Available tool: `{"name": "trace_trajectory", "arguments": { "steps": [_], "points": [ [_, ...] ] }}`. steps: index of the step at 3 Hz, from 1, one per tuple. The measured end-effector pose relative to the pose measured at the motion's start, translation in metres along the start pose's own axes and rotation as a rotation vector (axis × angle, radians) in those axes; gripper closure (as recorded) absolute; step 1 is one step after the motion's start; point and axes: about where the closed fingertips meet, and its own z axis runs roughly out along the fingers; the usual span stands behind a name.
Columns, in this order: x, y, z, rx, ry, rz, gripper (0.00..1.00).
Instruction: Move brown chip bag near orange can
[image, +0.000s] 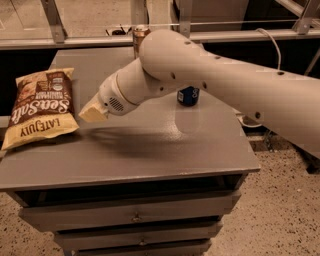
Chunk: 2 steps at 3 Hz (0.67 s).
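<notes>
The brown chip bag (42, 107) lies flat at the left edge of the grey table (165, 145), its "Sea Salt" script upside down. My gripper (93, 113) sits at the end of the white arm (210, 75), just right of the bag's right edge and a little above the tabletop. It appears apart from the bag, with its shadow on the table below. The orange can (139, 36) stands at the table's back edge, mostly hidden behind the arm.
A blue can (188, 96) stands right of centre, partly hidden under the arm. The table has drawers (135, 217) below its front edge. A metal rail and glass (90, 40) run behind the table. A white cable (272, 40) hangs at the back right.
</notes>
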Motion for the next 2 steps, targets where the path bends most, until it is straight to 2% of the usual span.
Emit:
{"name": "trace_trajectory", "arguments": {
  "steps": [1, 2],
  "points": [
    [-0.017, 0.000, -0.028, 0.056, -0.003, -0.023, 0.46],
    [-0.031, 0.004, -0.034, 0.094, -0.007, -0.024, 0.23]
  ]
}}
